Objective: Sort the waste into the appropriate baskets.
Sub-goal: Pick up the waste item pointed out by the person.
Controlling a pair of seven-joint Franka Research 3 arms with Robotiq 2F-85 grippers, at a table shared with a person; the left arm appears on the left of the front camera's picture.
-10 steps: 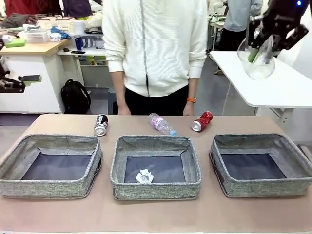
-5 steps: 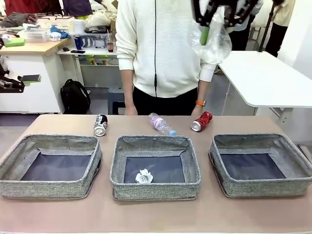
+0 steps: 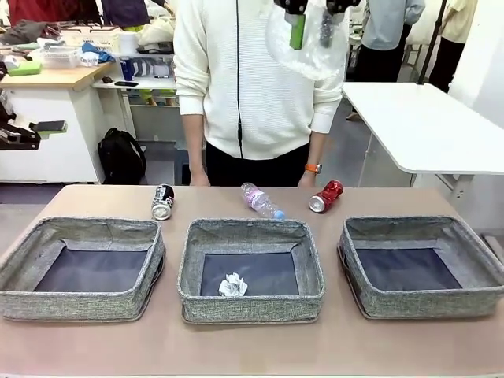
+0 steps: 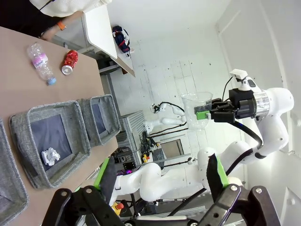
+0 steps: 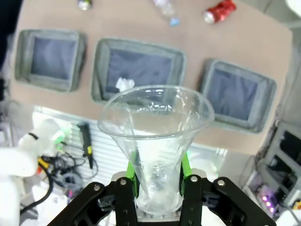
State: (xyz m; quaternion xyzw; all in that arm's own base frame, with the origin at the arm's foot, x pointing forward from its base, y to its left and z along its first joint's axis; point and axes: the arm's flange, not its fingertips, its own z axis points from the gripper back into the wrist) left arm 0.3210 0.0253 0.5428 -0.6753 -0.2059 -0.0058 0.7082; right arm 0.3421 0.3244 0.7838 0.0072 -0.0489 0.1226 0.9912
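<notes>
Right gripper [image 3: 312, 25] has swung from the upper right to the top middle of the front view, taking the clear plastic cup [image 3: 309, 53] with it; the person in a white zip sweater [image 3: 252, 79] has shifted slightly, and everything on the table is unmoved. Right wrist view: the right gripper [image 5: 159, 172] is clamped on the narrow base of the clear plastic cup [image 5: 155, 122], a green pad on each side, with the mouth facing level toward the person's side. The cup is high in the air, touching no basket. Left gripper [image 4: 160, 176] has its fingers wide apart with nothing between them. The brown table [image 3: 252, 346] carries three grey woven fabric baskets in a row: left basket [image 3: 94, 228], middle basket [image 3: 248, 230], right basket [image 3: 409, 224]. A crumpled white paper ball [image 3: 233, 285] lies on the dark floor of the middle basket, near its front wall. Behind the baskets, along the far edge, lie a black-and-silver drink can [image 3: 163, 201], a clear plastic bottle with pink label and blue cap [image 3: 262, 201] and a red drink can [image 3: 327, 195], all on their sides and apart from each other. The person's hands hang at the far table edge.
</notes>
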